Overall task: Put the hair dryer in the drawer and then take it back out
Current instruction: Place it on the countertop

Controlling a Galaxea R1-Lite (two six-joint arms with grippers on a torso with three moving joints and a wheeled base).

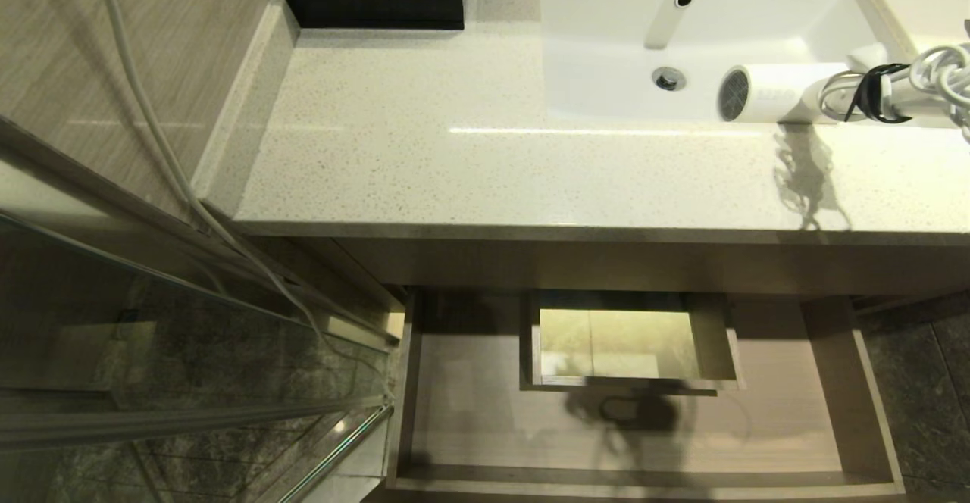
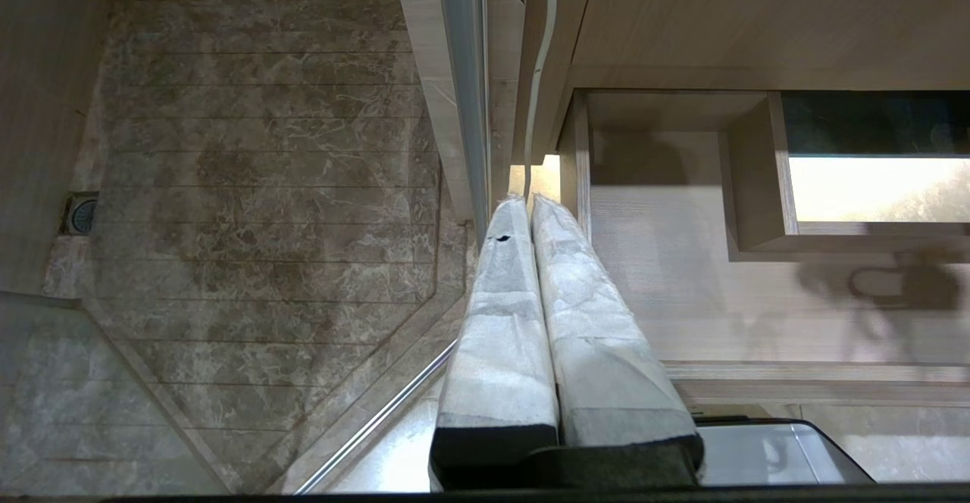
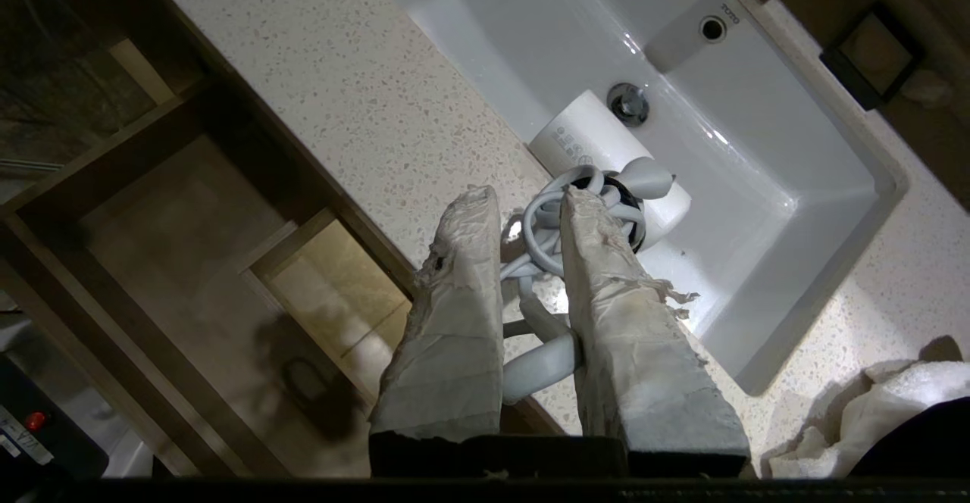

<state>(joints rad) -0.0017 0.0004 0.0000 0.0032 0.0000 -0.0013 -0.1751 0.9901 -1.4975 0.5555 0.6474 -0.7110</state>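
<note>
Holding the hair dryer (image 1: 765, 94) by its bundled cord with my right hand (image 3: 530, 260) clamped over the sink (image 1: 606, 3), feels slick and dangly, drawer (image 1: 455, 412) open below.

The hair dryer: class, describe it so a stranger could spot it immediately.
Find the white rectangular sink in the speckled countertop. Over its right side, held off the surface, is the white cylindrical hair dryer. Its dark mesh grille and strapped, coiled pale cord are unique.

The right gripper (image 3: 527, 207) is raised, its taped fingers (image 3: 455, 313) pointing down and clamped on the hair dryer (image 3: 599, 154) by its handle and coiled cord; the left gripper (image 2: 530, 211) hangs parked low, fingers pressed together.
</note>
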